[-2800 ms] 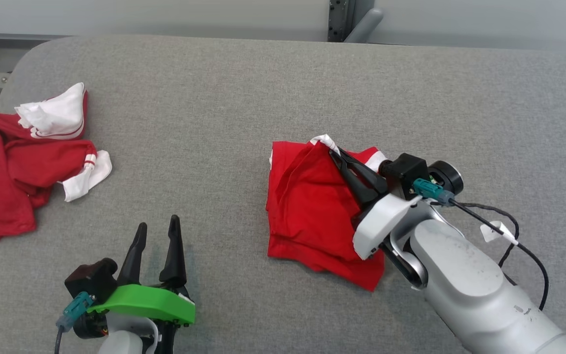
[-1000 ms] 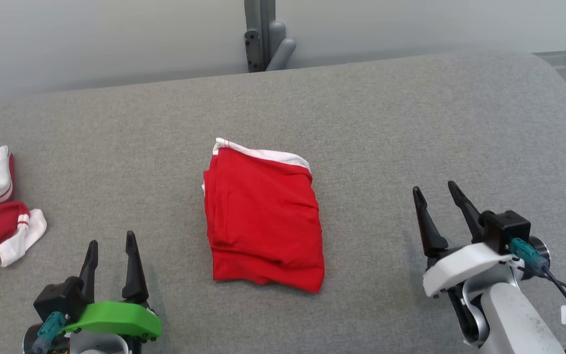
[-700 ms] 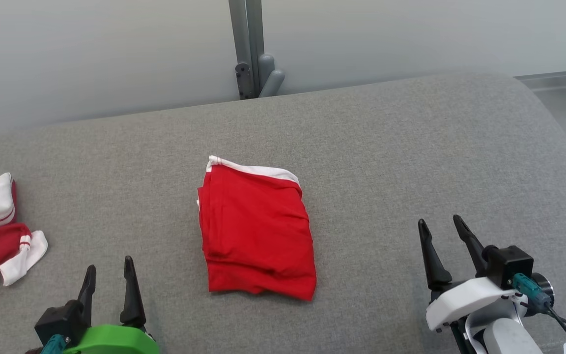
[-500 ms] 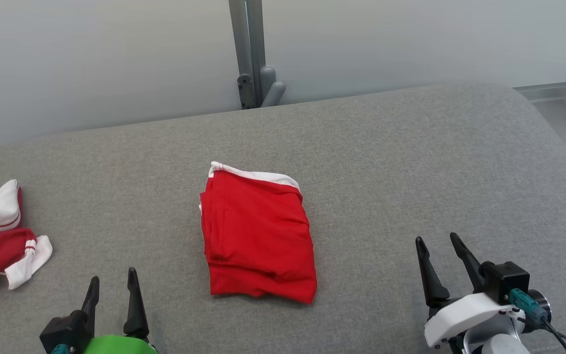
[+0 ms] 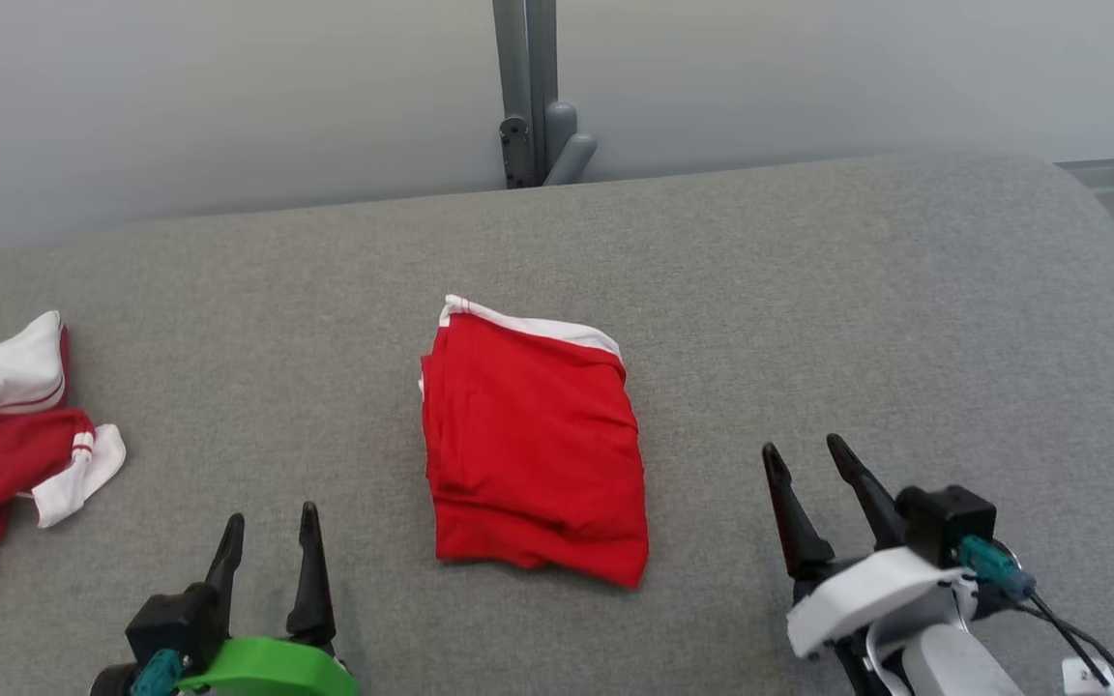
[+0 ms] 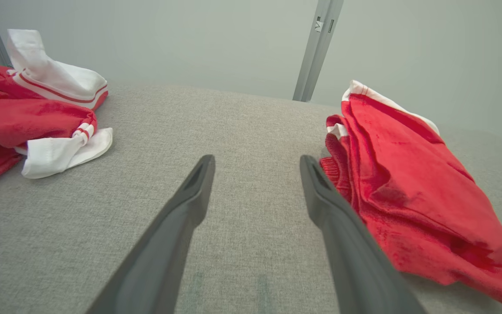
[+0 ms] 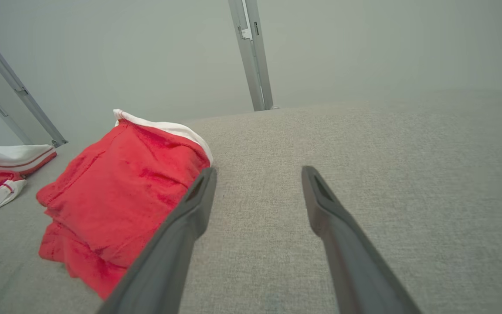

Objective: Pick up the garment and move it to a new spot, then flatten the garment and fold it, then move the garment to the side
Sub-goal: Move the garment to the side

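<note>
A folded red garment with a white band along its far edge lies flat in the middle of the grey padded table. My left gripper stands open near the front edge, to the garment's left, holding nothing. On the other side my right gripper is open too, empty, well apart from the cloth. The left wrist view has the garment to the right of that gripper. In the right wrist view the garment lies left of the open gripper.
A crumpled heap of red and white clothes sits at the table's left edge, seen again as the heap in the left wrist view. A grey post rises behind the table against a pale wall.
My right gripper has let go of the red garment and drawn back to the front right, open. The garment now lies folded flat. The head camera has shifted.
</note>
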{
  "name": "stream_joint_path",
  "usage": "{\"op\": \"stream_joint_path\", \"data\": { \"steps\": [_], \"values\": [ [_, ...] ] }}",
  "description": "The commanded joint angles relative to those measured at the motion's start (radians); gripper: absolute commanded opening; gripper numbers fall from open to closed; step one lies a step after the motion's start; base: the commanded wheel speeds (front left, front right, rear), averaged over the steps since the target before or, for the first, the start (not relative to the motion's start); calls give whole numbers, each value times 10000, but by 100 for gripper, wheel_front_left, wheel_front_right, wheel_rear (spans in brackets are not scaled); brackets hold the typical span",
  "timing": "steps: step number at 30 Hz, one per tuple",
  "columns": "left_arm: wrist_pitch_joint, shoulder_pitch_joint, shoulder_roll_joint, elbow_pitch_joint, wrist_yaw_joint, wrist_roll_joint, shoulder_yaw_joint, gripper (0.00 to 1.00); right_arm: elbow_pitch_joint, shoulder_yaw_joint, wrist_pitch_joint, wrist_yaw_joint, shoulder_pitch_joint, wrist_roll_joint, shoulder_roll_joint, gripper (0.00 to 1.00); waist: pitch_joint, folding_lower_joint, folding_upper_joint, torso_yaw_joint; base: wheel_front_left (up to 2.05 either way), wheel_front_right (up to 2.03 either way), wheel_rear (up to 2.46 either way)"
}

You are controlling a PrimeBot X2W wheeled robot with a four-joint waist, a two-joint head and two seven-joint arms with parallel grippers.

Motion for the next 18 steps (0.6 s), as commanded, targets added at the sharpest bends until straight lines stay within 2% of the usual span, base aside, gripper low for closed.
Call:
{"op": "stream_joint_path", "data": {
  "steps": [1,7,14,18],
  "values": [
    [-2,-268,37,-44,22,-81,-72,100,113,195,-30,-7,-381,243,-16,100,548,0,93,485,0,0,0],
    [-2,-702,37,-5,77,-107,-470,100,1311,1465,-30,-6,-1974,1511,-23,100,1216,0,93,1310,0,0,0],
    [-2,-988,36,-80,154,-165,-657,100,3321,1845,194,-7,-3177,3070,-33,100,1647,0,93,2078,0,0,0],
    [-2,-1040,36,-151,180,-210,-667,100,3929,2212,177,-7,-3454,3677,-28,100,1803,0,93,2268,0,0,0]
  ]
}}
